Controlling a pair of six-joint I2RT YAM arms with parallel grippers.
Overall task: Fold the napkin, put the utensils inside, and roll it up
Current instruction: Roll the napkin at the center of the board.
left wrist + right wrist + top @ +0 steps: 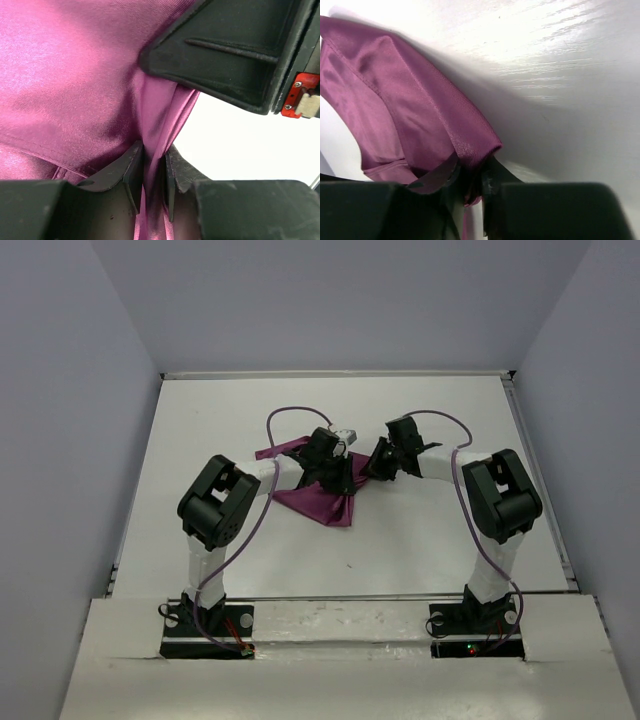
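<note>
The plum-purple napkin (pixel 322 503) lies bunched mid-table, partly lifted between both grippers. My left gripper (pixel 343 472) is shut on a fold of the napkin (pixel 75 85), with cloth pinched between its fingertips (pixel 153 165). My right gripper (pixel 379 464) is shut on another bunched edge of the napkin (pixel 415 115), a little above the table, with cloth between its fingertips (pixel 470 176). The right gripper's black body (pixel 230 50) shows close above the cloth in the left wrist view. The two grippers are close together. No utensils show in any view.
The white table (pixel 450 420) is walled by grey panels at left, right and back. Purple cables (pixel 285 412) loop over both arms. A small dark speck (pixel 350 564) lies on the table in front of the napkin.
</note>
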